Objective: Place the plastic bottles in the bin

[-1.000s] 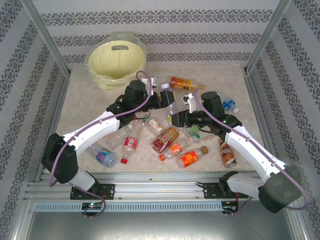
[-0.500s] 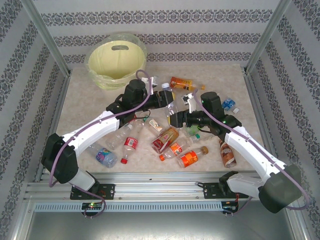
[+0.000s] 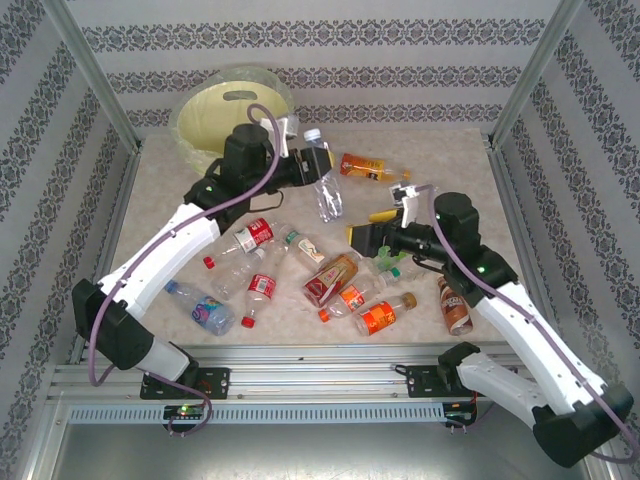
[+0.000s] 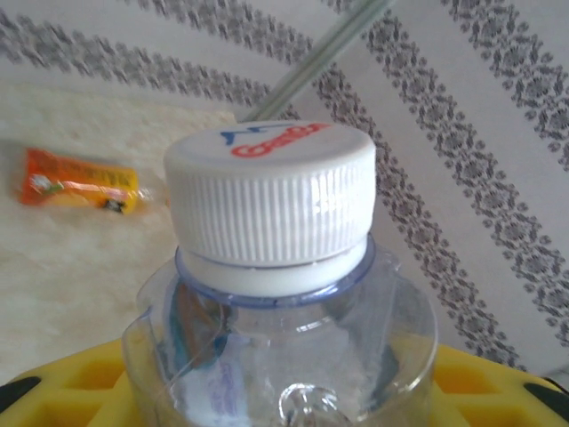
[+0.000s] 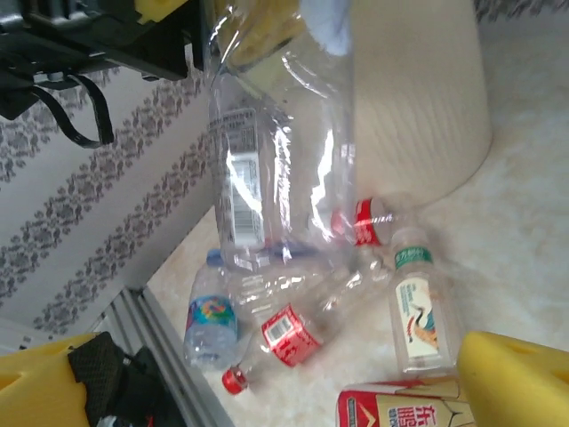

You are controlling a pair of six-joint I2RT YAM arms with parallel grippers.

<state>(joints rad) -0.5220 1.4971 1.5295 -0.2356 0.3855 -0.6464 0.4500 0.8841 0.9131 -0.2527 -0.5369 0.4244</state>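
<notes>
— Top view first. Where to find the left tool (image 3: 303,165)?
— Far side, left of centre, just right of the bin (image 3: 205,115). Clamped on a clear bottle (image 3: 328,195) close under its white cap (image 3: 313,135).
— In the bin, that bottle?
— No. Hangs beside the bin's rim, over the table (image 3: 460,160).
— And the right tool (image 3: 368,228)?
— Mid-table, yellow fingers (image 3: 360,238) spread, gripping nothing. Aimed toward the clear bottle.
— Other bottles?
— Scattered on the table. An orange bottle (image 3: 365,165) on the far side, just right of the clear bottle. A brown bottle (image 3: 455,305) on the right, a blue-labelled bottle (image 3: 205,312) near left, and a cluster (image 3: 345,285) with red and orange labels in the middle.
— Next, left wrist.
— Shows the white cap close up, red and blue print on top, clear neck below. Yellow pads (image 4: 80,391) hugging the shoulder on both sides. Orange bottle lying on the table beyond.
— Right wrist?
— Looks at the clear bottle, with the bin's pale wall just behind it. Yellow fingertips (image 5: 516,378) wide apart in the lower corners, nothing between. Lower down, the blue-labelled bottle, a red-labelled bottle (image 5: 289,336) and a green-capped bottle (image 5: 418,311), all lying on the table.
</notes>
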